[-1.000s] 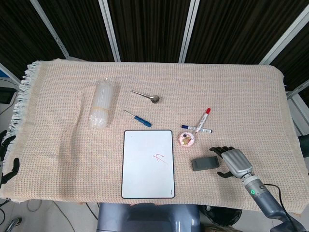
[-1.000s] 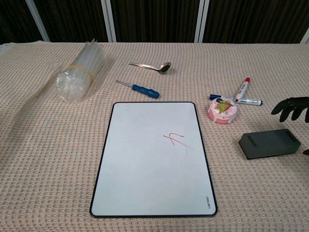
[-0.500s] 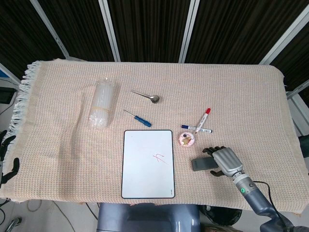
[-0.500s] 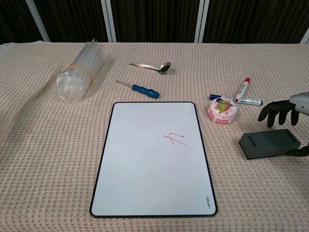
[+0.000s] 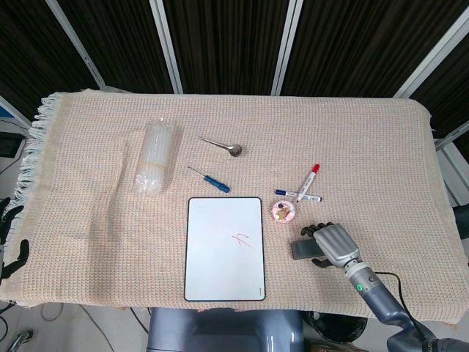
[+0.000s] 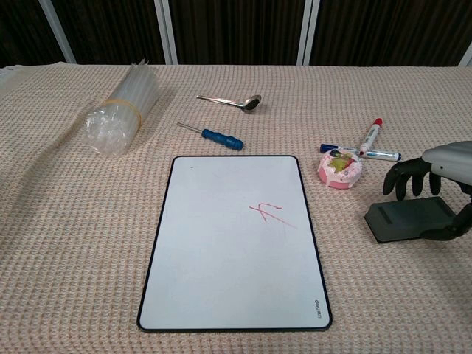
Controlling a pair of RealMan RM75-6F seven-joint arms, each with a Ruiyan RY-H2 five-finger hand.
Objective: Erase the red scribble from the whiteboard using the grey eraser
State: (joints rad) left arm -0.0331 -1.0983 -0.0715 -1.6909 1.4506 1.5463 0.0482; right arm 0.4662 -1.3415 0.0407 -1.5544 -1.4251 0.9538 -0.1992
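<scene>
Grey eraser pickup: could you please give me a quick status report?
Right hand over the grey eraser, fingers curled around it, grip unconfirmed. Left hand idle off the table edge. Red scribble intact on whiteboard. Path clear.

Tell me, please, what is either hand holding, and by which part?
The right hand grips the grey rectangular eraser at its right end, thumb on the near edge; its left end looks tilted up. The left holds nothing.

The right hand (image 5: 331, 244) has a silver-grey shell and black fingers (image 6: 402, 177). Its grey wrist carries a green light, with a thin black cable at four o'clock.
</scene>
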